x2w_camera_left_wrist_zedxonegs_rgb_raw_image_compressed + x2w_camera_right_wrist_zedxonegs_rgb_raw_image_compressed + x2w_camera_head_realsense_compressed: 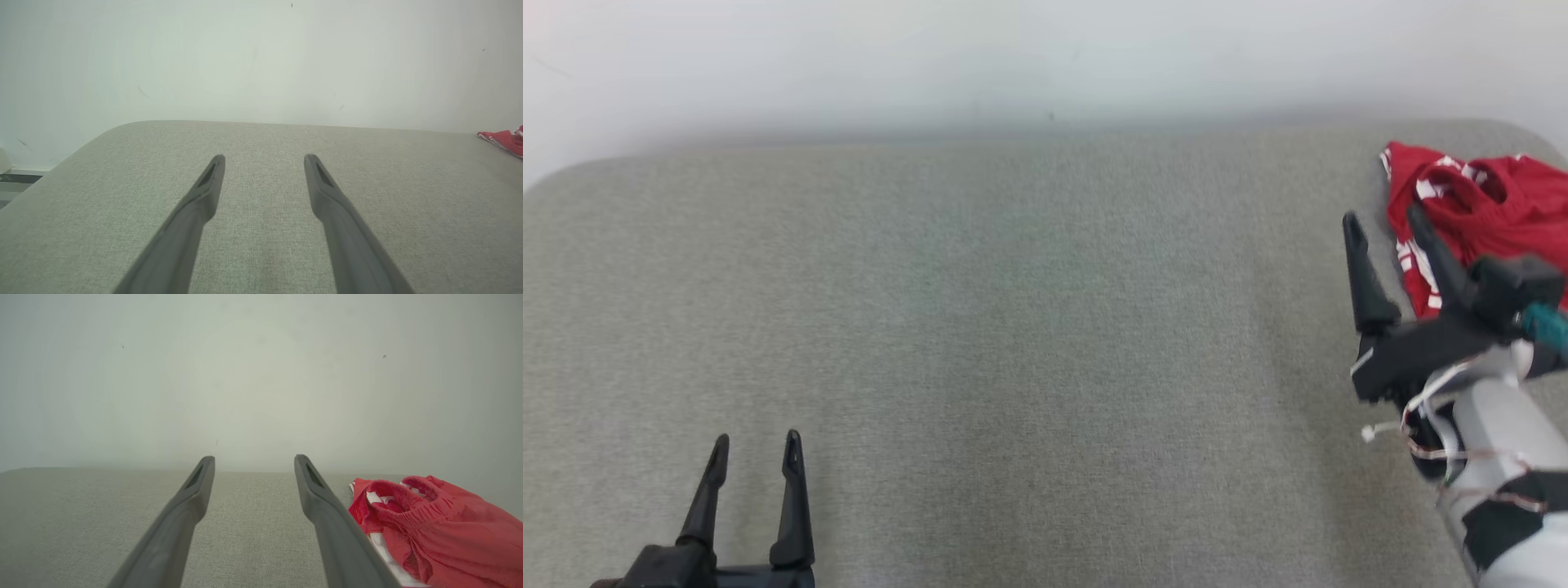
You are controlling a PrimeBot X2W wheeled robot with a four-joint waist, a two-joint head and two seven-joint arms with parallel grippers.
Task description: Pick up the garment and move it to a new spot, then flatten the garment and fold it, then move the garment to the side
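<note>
The garment (1486, 204) is red with white marks and lies crumpled at the far right of the grey padded table (1013, 327). In the right wrist view the garment (441, 526) bunches just right of the right-hand finger, its elastic waistband on top. My right gripper (1384, 219) hovers open at the garment's left edge, one finger over the cloth, nothing between the fingers. Its fingers (192, 490) frame bare table in its own view. My left gripper (756, 445) stands open at the near left, far from the garment (504, 141), with nothing between its fingers.
A pale wall (1045, 57) rises behind the table's far edge. The table corners are rounded, and a strip of floor (16, 179) shows past the left corner. Bare grey fabric stretches between the two grippers.
</note>
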